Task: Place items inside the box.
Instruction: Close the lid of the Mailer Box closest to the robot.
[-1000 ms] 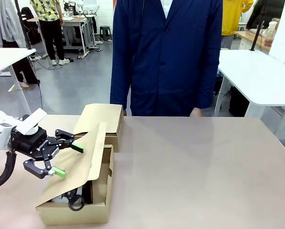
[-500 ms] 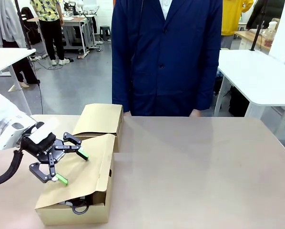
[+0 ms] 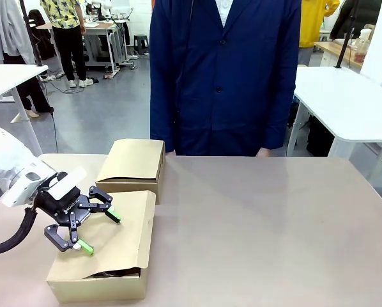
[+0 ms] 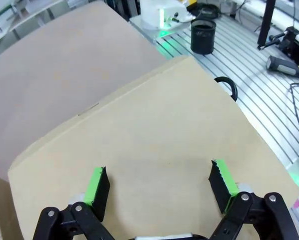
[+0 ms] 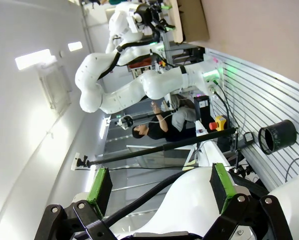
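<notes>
The box (image 3: 95, 284) sits at the table's near left, its wide flap lid (image 3: 124, 220) lowered almost flat over it. My left gripper (image 3: 100, 232) is open, its green pads spread just above the flap and holding nothing. In the left wrist view the left gripper (image 4: 159, 185) hovers over the plain brown flap (image 4: 144, 130). A black ring (image 4: 228, 86) pokes out past the flap's edge. The other items are hidden under the lid; a dark sliver (image 3: 111, 274) shows in the front gap. My right gripper (image 5: 159, 184) is open and empty, pointing away from the table.
A smaller closed cardboard box (image 3: 130, 163) stands right behind the bigger one. A person in a navy coat (image 3: 223, 77) stands at the far edge, both hands (image 3: 263, 151) at the table rim. The table (image 3: 267, 224) stretches bare to the right.
The flap has dropped from half raised to nearly shut, covering the items. My left gripper went down and slightly right with it, still open.
</notes>
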Robot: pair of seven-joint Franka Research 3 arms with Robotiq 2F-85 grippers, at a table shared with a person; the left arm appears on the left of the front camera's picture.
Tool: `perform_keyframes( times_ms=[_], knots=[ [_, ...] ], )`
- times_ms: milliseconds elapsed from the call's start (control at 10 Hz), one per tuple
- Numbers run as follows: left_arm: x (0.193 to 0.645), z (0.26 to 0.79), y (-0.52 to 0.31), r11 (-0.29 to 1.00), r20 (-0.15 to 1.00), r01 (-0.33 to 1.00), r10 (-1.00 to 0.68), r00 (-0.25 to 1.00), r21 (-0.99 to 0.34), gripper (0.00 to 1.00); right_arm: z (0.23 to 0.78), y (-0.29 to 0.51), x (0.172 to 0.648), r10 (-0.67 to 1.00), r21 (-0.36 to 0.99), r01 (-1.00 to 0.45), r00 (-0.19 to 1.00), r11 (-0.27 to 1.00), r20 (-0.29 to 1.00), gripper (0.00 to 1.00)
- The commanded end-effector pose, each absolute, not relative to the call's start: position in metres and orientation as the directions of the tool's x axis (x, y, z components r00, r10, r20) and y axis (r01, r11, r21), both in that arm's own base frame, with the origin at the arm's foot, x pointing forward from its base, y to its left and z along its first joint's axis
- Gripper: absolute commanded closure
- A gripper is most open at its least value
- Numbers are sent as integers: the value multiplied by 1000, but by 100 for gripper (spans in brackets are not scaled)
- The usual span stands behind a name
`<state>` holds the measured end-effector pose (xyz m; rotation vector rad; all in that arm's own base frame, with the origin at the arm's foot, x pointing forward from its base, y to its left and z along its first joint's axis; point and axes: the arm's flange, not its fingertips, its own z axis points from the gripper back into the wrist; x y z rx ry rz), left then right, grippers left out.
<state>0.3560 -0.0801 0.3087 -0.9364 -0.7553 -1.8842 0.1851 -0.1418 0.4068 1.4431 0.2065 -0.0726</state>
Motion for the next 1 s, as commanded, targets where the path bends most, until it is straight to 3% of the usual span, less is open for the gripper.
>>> perform_keyframes(
  times_ms=[0, 200, 400, 700, 900],
  knots=[
    [198, 274, -73, -422, 838, 894, -424, -343, 152, 0, 413, -142, 186, 63, 977, 183, 980, 109, -190, 0],
    [208, 303, -64, -325, 895, 931, -347, -281, 166, 0, 413, -142, 186, 63, 977, 183, 980, 109, -190, 0],
    [216, 341, -41, -219, 957, 971, -245, -154, 100, 0, 413, -142, 186, 63, 977, 183, 980, 109, -190, 0],
    [220, 365, -9, -116, 978, 990, -201, 59, -84, 0, 413, -142, 186, 63, 977, 183, 980, 109, -190, 0],
    [240, 360, 15, 33, 925, 942, -176, 335, -335, 0, 413, -142, 186, 63, 977, 183, 980, 109, -190, 0]
  ],
)
